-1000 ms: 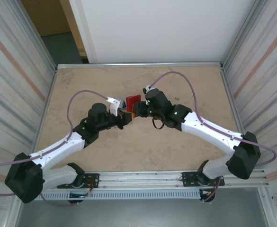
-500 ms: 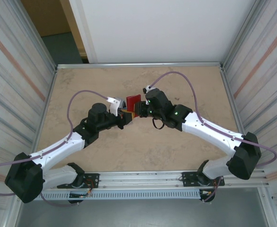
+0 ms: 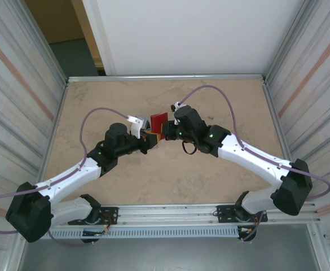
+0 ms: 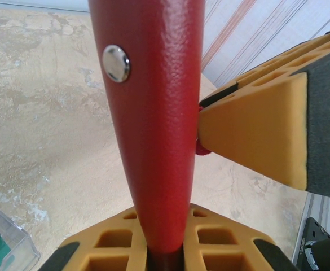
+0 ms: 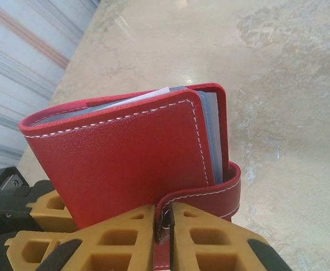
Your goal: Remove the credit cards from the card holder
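Beige marbled table [image 3: 97,107] under both arms. Starting on my L: left arm reaches in from 7 o'clock. The left gripper [image 3: 149,138] is near table centre, jaws pressed together on the bottom edge of the card holder [image 3: 158,119].

L wrist cam backs that up. Orange fingers [image 4: 238,234] sit at 6 o'clock, and the grainy red cover rises upright out of the gap btwn them. There's a silver snap stud [image 4: 115,63] at 11 o'clock. A clear plastic box [image 4: 4,240] pokes in at 7 o'clock on the table w/ something green inside, can't tell what. At 3 o'clock the other arm's orange finger touches the cover's side.

Centre: holder is held btwn the two grippers, a bit toward 12 o'clock from mid-table.

R side now: right arm comes in from 4 o'clock, right gripper [image 3: 166,131] up against the holder. R wrist cam shows its fingers [image 5: 179,217] closed, pinching the red tab [image 5: 212,189] w/ white stitching. Holder is folded like a booklet. Pale blue-grey panels [image 5: 211,130] show at the 3 o'clock end, and a white card edge [image 5: 156,93] peeks out at 12 o'clock.
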